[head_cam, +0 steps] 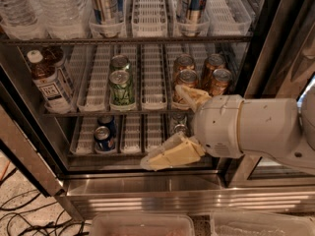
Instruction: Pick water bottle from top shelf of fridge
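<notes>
Below the top shelf [147, 40], your gripper [162, 127] hangs splayed, empty, likely readied for the water bottle [58, 9] standing upper-left

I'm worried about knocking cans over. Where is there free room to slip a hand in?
Top shelf: a bare lane between the two tall cans and another to their right; the water bottles crowd the left end. Middle rack: bare lanes on both sides of the green can. The open gripper sits low right, before the brown cans.
</notes>
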`<state>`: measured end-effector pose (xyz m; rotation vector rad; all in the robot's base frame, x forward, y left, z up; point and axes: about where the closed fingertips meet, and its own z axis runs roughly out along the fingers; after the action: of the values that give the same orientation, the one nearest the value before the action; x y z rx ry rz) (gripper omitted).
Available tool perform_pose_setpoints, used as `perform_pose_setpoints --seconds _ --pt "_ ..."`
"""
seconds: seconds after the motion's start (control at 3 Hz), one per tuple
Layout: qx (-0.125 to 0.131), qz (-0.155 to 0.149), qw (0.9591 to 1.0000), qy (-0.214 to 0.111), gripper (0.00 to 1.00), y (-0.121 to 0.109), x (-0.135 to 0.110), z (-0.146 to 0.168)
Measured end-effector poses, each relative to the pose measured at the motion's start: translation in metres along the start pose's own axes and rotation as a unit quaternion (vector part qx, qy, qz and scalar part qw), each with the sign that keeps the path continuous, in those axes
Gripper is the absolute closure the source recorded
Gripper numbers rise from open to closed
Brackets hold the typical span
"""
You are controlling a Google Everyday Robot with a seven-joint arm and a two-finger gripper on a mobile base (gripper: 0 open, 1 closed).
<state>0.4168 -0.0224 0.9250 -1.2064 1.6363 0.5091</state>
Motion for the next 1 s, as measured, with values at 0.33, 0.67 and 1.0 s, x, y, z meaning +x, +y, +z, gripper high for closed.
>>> perform_pose_setpoints --seconds 0.33,0.67,1.0 --pt "0.035 0.029 0.9988 -0.019 0.0 -0.003 0.003 0.003" --pt "0.088 0.039 0.9934 -0.063 0.0 -0.018 -0.017 0.013" --pt "0.118 0.032 0.9885 -0.089 0.0 -0.038 -0.042 0.024"
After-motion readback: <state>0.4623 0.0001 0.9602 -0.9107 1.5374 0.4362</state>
